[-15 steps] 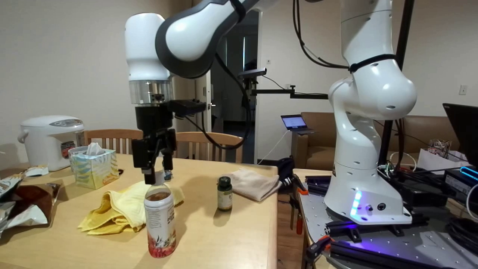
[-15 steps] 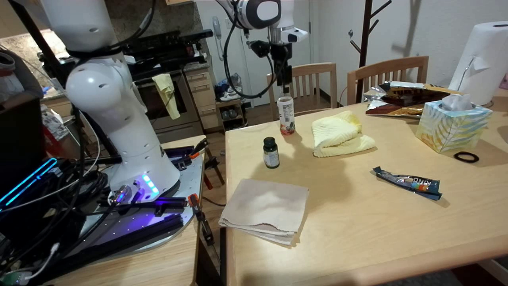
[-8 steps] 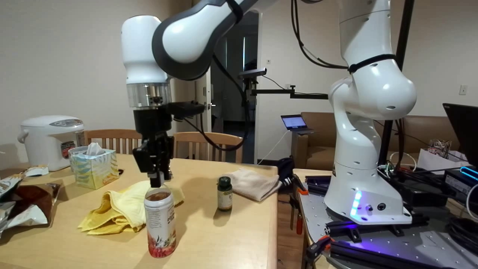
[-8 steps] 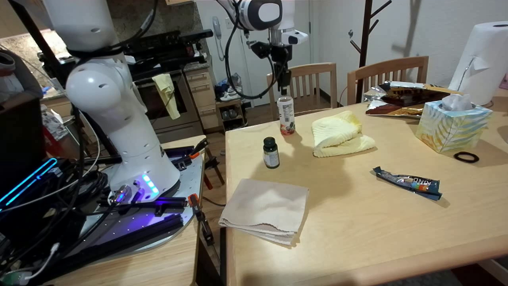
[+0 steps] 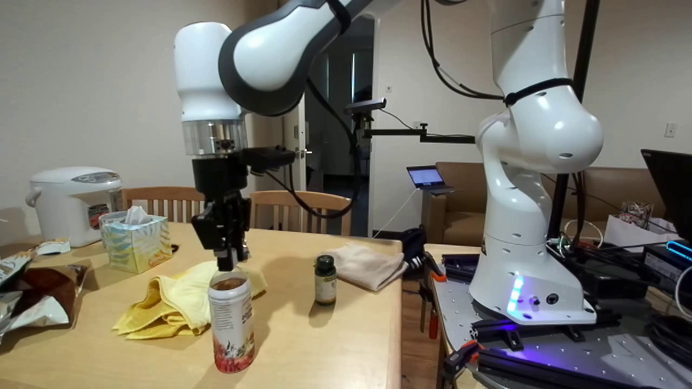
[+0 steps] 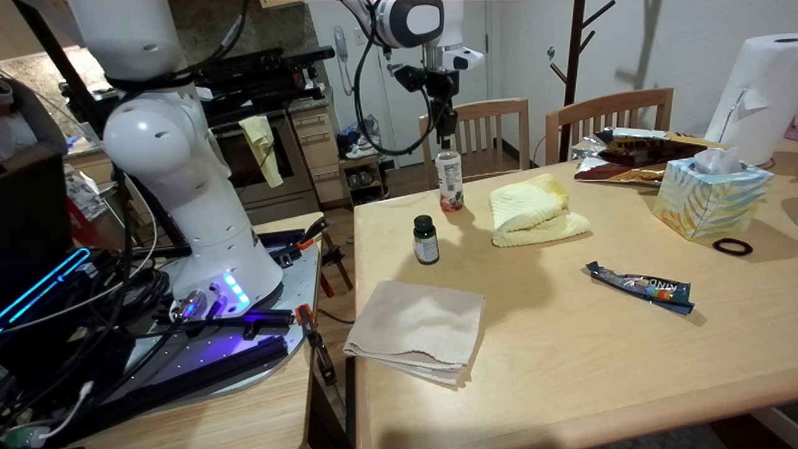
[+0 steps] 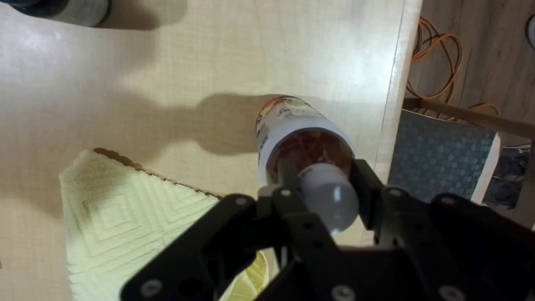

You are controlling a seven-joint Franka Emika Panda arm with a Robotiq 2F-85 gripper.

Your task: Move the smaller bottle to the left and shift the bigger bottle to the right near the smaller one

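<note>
The pincer (image 7: 324, 173) is pointed straight down over the bigger bottle (image 5: 232, 324) and is closed around its top: the pale cap (image 7: 330, 196) is caught between the two fingers (image 7: 368, 188), and only the width of the cap is left between them. The bigger bottle is stood upright directly under the pincer, with its base rested on the table (image 6: 561, 349). Brown drink is shown through the clear part below the cap, and the white label is marked with red near the bottom.

The smaller bottle (image 5: 325, 280) is also stood upright on the table, lower than the pincer and on the side toward the robot base (image 5: 540, 265), near the bigger bottle but apart from it. Farther from the pincer, past the smaller bottle, a folded beige cloth (image 6: 418, 324) is laid flat. A crumpled yellow cloth (image 6: 533, 212) is found just beside the bigger bottle, below the pincer and on the side turned away from the robot base. Well apart from the pincer on that same side, a tissue box (image 6: 714, 193) and a foil bag (image 6: 654, 149) are seen. In an exterior view, a snack bar (image 6: 645, 287) is laid across the table from the pincer.
</note>
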